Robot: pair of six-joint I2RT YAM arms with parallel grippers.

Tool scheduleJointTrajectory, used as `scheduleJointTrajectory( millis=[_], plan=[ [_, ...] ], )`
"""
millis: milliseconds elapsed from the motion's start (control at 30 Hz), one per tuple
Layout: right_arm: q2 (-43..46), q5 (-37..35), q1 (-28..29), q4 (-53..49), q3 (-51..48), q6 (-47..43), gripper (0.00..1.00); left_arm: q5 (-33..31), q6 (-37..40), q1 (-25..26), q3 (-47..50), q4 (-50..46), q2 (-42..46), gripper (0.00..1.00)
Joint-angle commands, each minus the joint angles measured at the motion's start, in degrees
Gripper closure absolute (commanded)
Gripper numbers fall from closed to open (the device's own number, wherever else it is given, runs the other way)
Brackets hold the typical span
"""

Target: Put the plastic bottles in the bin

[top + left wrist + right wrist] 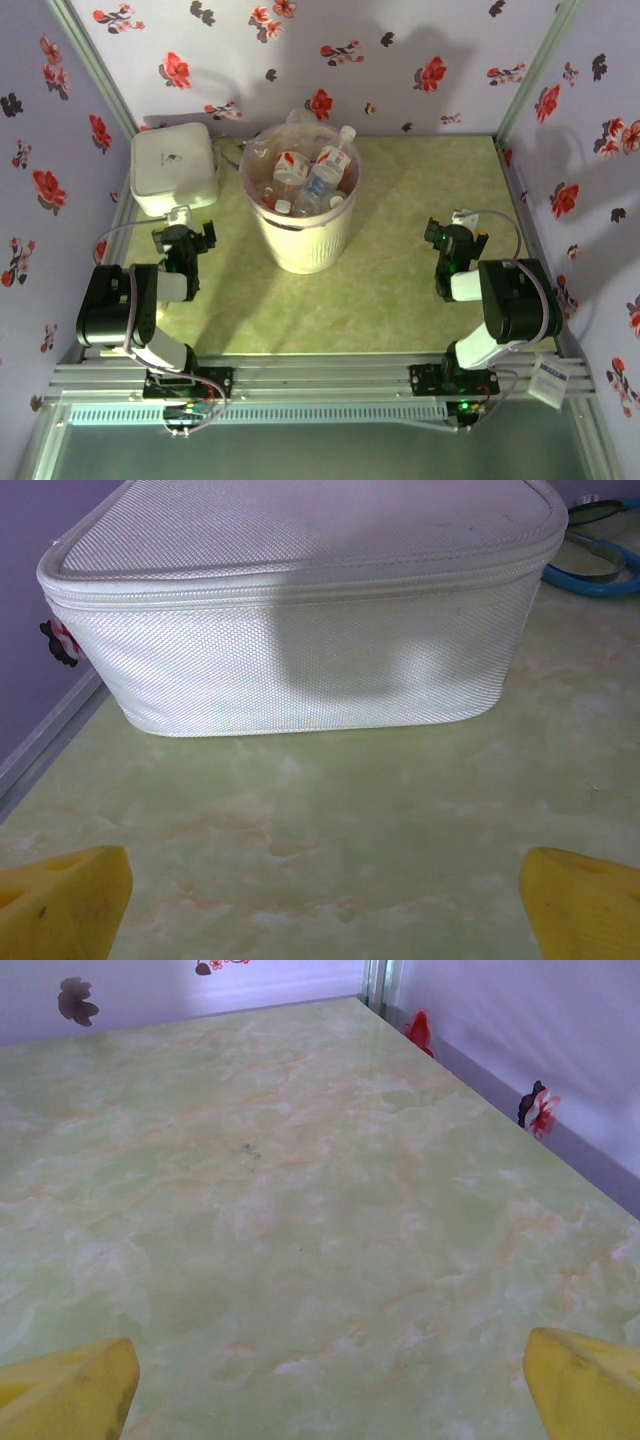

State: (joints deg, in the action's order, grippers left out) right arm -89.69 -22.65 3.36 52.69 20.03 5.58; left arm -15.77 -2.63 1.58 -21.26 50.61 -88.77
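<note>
The round cream bin point(303, 240) with a pale pink liner stands at the back middle of the table in the top view. Several clear plastic bottles point(318, 172) with red and blue labels lie heaped inside it. My left gripper point(186, 232) sits low at the left, short of the white box, open with nothing between its yellow fingertips point(62, 900). My right gripper point(456, 237) rests at the right over bare tabletop, also open and holding nothing; its yellow fingertips point(585, 1380) stand wide apart.
A white square fabric box point(174, 167) stands at the back left, close ahead of my left gripper point(330, 950). A blue-rimmed object point(600, 570) lies beyond the box's right corner. Flowered walls close in the back and both sides. Green marbled tabletop point(300, 1210) stretches ahead of my right gripper point(330, 1430).
</note>
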Motion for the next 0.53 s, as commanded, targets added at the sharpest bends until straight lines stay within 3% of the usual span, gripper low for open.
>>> scheduleJointTrajectory(
  millis=[0,500],
  plan=[
    [0.4,0.1,-0.2,0.0,1.2,1.0,0.01,0.6,-0.7,-0.3,-0.4,2.5,0.1,0.00],
    [0.5,0.2,-0.3,0.1,1.1,1.0,0.01,0.5,-0.7,-0.3,-0.5,2.5,0.2,0.00]
  ],
)
